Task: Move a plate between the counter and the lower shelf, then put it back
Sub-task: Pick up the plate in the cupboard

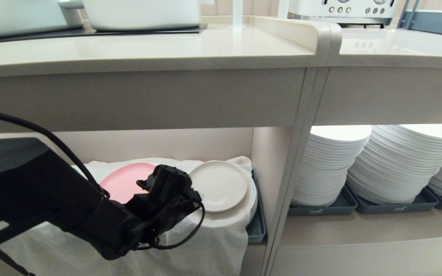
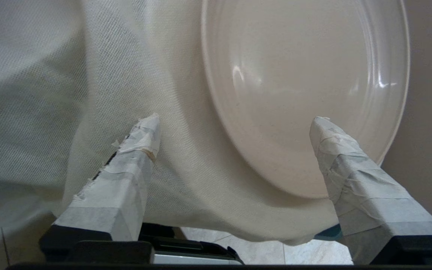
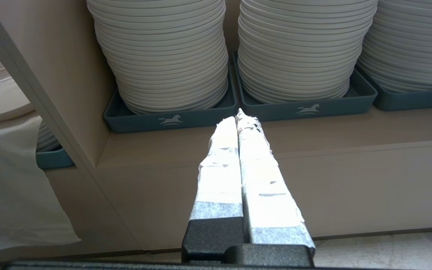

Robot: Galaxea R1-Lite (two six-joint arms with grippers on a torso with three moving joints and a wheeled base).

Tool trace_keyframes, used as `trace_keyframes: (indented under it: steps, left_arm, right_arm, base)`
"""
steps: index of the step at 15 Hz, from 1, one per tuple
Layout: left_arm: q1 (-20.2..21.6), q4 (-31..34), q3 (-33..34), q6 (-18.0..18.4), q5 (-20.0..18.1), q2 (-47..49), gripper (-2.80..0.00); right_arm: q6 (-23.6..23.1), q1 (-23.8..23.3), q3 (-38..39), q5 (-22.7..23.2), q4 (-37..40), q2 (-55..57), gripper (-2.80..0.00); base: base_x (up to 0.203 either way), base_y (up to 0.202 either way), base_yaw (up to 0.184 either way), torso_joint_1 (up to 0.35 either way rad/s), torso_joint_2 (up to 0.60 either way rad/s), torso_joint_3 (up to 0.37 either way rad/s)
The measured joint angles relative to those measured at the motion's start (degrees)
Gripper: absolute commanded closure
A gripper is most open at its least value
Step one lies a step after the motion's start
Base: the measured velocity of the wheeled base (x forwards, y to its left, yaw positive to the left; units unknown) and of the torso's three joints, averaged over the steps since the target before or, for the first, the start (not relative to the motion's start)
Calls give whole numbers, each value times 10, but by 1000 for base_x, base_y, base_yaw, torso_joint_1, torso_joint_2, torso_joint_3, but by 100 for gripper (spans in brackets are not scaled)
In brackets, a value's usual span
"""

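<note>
The cream plate (image 1: 221,186) lies on the white cloth (image 1: 205,245) in the lower shelf (image 1: 271,165), under the counter (image 1: 167,50). My left gripper (image 1: 175,191) hangs just in front of the plate's near-left rim. In the left wrist view this gripper (image 2: 234,122) is open and holds nothing. One taped fingertip (image 2: 324,131) stands over the plate (image 2: 306,86) and the other over the cloth (image 2: 88,93). My right gripper (image 3: 238,114) is shut and empty, parked before the neighbouring bay.
A pink plate (image 1: 123,184) lies on the cloth left of the cream plate, partly behind my wrist. Tall white plate stacks (image 1: 332,165) in dark trays fill the bay to the right. White pots (image 1: 140,13) and a toaster (image 1: 340,9) stand on the worktops above.
</note>
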Motion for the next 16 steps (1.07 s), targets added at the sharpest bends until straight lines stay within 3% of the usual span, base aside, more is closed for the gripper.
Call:
trace_keyframes:
  steps: [16]
  left_arm:
    - [-5, 22, -47, -4, -3, 24, -280]
  right_arm:
    - [0, 0, 0, 0, 0, 0, 0]
  base:
    - [0, 0, 0, 0, 0, 0]
